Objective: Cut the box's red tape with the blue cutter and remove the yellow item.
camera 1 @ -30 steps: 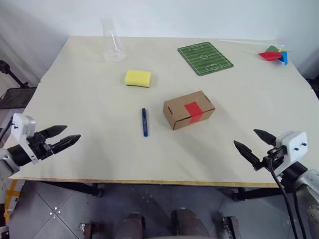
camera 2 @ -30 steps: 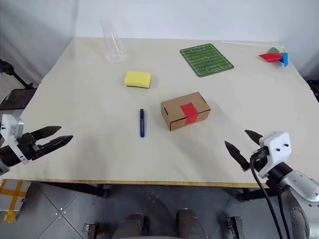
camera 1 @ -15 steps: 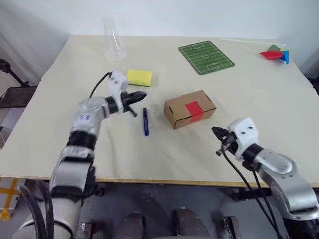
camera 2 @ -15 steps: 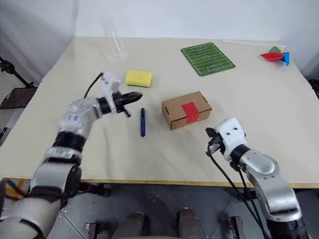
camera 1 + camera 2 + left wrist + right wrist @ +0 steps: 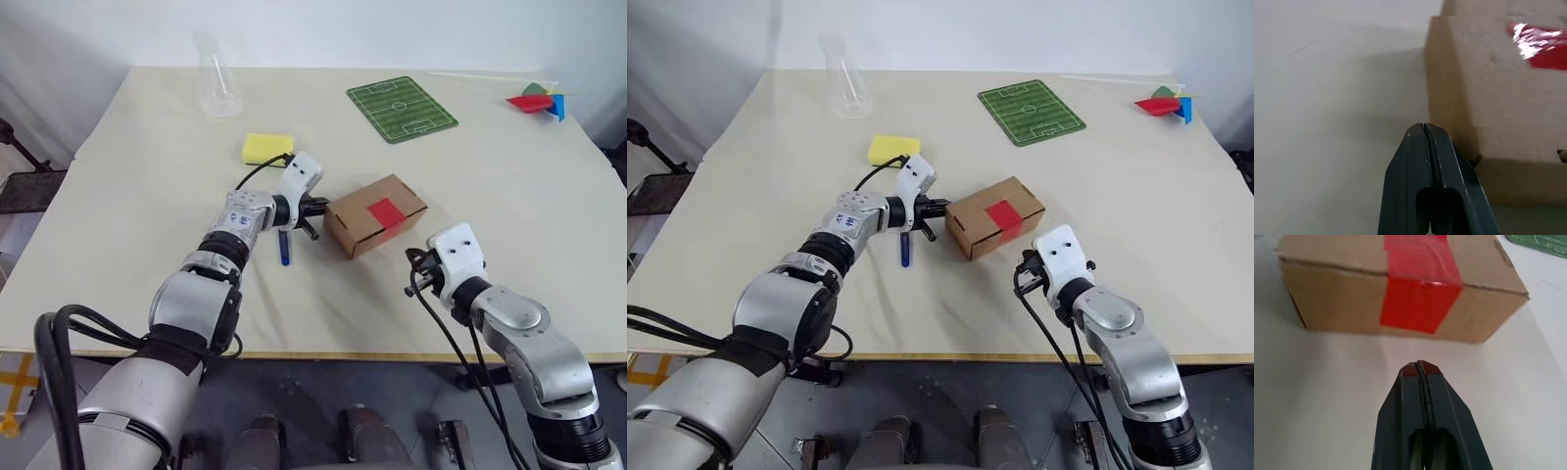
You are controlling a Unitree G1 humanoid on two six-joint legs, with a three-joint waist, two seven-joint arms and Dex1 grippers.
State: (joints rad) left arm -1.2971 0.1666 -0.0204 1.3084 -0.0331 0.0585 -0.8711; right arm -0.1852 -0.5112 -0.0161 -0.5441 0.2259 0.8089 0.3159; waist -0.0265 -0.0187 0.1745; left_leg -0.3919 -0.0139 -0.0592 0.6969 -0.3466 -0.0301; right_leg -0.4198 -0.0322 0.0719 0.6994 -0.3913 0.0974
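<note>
At the box's [image 5: 375, 214] nine o'clock, left fingers [image 5: 1422, 142] pressed together brace it; right fingers [image 5: 1419, 374], also empty, face the red tape [image 5: 1420, 303].

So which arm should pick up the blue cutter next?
Left, probably. The left gripper hangs shut beside the blue cutter, at the box's end. The right gripper, also shut, faces the red tape across the box.

Bright, even light falls on the pale worktop [image 5: 147, 196], seemingly from overhead, with short soft shadows. In the left wrist view the red tape [image 5: 1542, 49] carries white glare and the box [image 5: 1488, 98] is soft, probably out of focus at close range.
</note>
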